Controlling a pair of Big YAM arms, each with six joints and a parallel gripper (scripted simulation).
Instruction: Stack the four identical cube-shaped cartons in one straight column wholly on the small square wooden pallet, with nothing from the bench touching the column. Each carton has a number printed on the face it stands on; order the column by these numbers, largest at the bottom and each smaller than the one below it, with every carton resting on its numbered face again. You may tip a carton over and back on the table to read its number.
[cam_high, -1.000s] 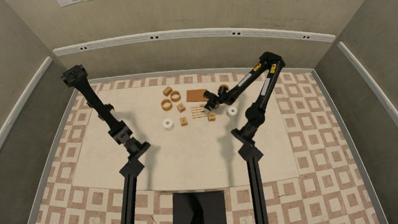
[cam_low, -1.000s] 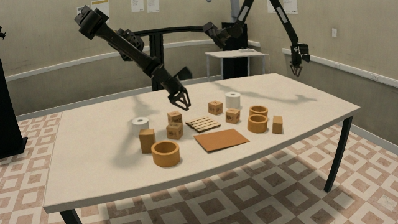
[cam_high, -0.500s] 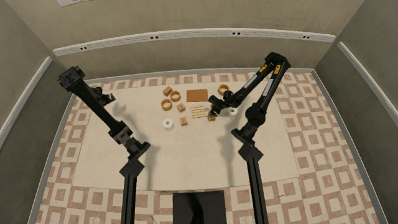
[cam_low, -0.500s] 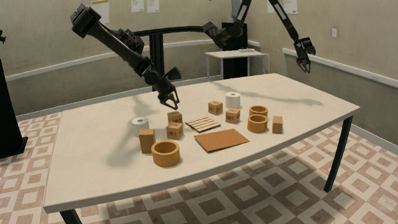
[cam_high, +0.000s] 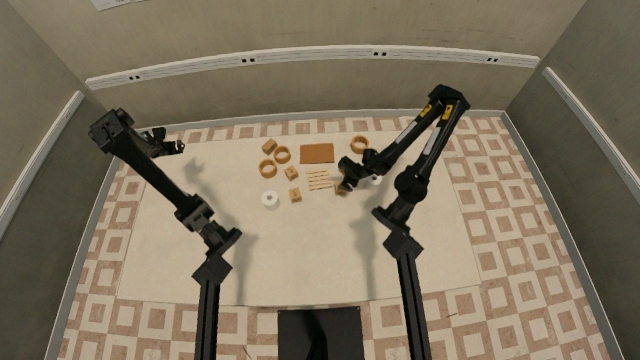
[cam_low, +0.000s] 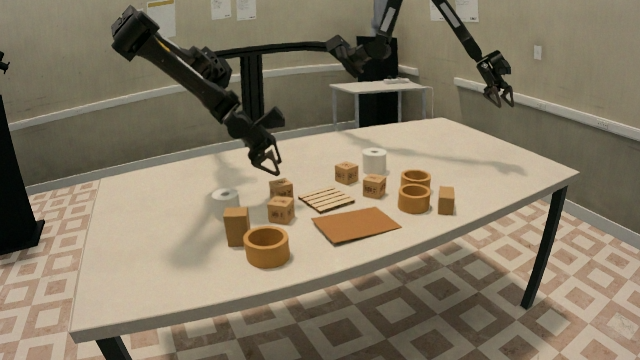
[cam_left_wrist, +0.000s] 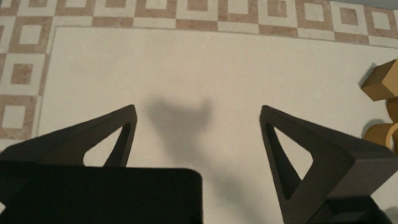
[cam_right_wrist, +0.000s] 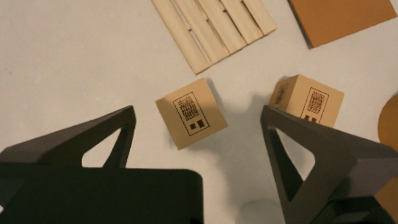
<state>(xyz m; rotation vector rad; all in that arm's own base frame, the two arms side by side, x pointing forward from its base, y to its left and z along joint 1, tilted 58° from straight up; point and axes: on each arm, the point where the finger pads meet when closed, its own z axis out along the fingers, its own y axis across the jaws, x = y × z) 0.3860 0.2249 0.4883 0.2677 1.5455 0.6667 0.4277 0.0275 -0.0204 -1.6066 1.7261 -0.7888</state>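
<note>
Four small cube cartons stand on the table around the wooden pallet (cam_low: 326, 199): two on one side (cam_low: 346, 172) (cam_low: 374, 185) and two on the other (cam_low: 281, 187) (cam_low: 280, 209). My right gripper (cam_low: 267, 165) is open and empty, hovering just above the nearer of that second pair. In the right wrist view the gripper (cam_right_wrist: 197, 109) frames one carton (cam_right_wrist: 191, 113), with the other (cam_right_wrist: 307, 101) beside the right finger and the pallet (cam_right_wrist: 215, 30) beyond. My left gripper (cam_low: 500, 95) is open and empty, high above the table's far edge; it also shows in the left wrist view (cam_left_wrist: 198, 107).
A brown cardboard sheet (cam_low: 356, 225) lies by the pallet. Three cardboard rings (cam_low: 266, 246) (cam_low: 414, 198) (cam_low: 415, 177), two white rolls (cam_low: 225, 198) (cam_low: 374, 160) and two plain tall boxes (cam_low: 236, 225) (cam_low: 446, 200) stand around the cartons.
</note>
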